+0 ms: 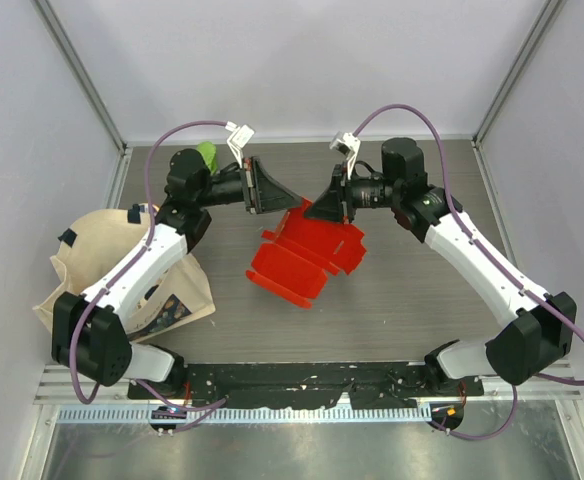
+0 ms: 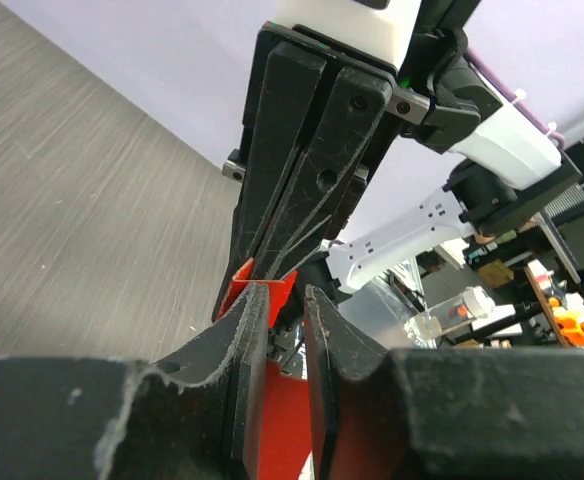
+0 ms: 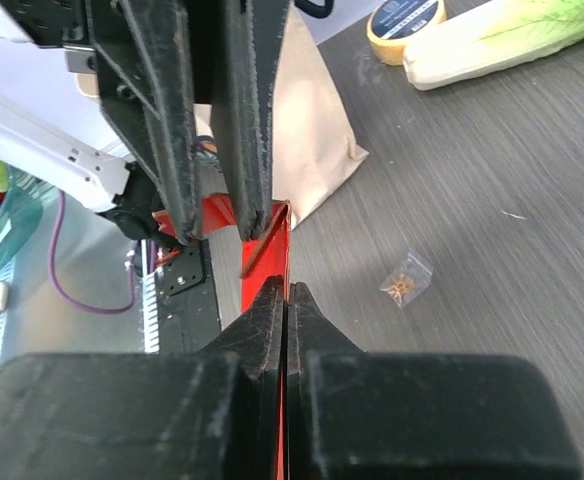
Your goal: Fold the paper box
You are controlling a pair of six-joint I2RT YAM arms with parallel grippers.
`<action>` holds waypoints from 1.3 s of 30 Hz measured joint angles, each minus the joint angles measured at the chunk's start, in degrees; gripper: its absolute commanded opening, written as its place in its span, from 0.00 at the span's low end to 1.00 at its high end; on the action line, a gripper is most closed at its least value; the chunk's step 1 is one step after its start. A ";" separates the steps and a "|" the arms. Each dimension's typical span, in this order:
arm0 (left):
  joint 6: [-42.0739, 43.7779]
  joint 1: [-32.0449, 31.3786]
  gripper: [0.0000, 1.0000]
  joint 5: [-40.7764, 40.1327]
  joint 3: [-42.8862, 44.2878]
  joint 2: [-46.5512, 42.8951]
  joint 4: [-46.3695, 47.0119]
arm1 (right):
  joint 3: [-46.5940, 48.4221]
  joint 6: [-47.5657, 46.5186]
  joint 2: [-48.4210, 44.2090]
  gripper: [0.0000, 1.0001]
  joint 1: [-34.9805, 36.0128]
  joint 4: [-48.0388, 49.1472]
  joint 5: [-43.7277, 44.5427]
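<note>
The left end effector [image 1: 272, 193] and right end effector [image 1: 317, 208] are each pinching the paper box [image 1: 307, 252] by its raised far flap, seemingly steadying a crease, while it is held in the air above mid-tabletop [image 1: 412, 310], toward the far edge.

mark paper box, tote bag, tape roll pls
paper box [image 1: 294, 262]: top view, middle of the red sheet.
tote bag [image 1: 84, 248]: top view, bare beige cloth left of the left arm.
tape roll [image 3: 404, 17]: right wrist view, the roll's top face.

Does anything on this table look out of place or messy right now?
A small clear packet lies loose on the bare table, away from everything. The red paper box is only half folded, flaps splayed.
</note>
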 measured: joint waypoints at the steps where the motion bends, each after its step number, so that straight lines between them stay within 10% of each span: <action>1: 0.76 0.46 0.25 -0.50 -0.02 -0.39 -1.25 | -0.15 -0.59 -0.02 0.01 0.04 -0.59 1.03; 11: -3.28 12.59 0.28 -6.69 -0.76 -1.77 -2.23 | -2.99 -1.57 -4.44 0.01 -6.08 -2.45 3.78; 20: -14.45 11.54 0.24 -3.50 -2.80 8.92 4.61 | -5.31 10.34 -7.54 0.01 -19.89 12.11 -4.42; 39: -19.50 7.17 0.33 0.79 -2.82 9.09 16.00 | -9.77 22.60 -5.92 0.01 -19.74 28.59 -10.95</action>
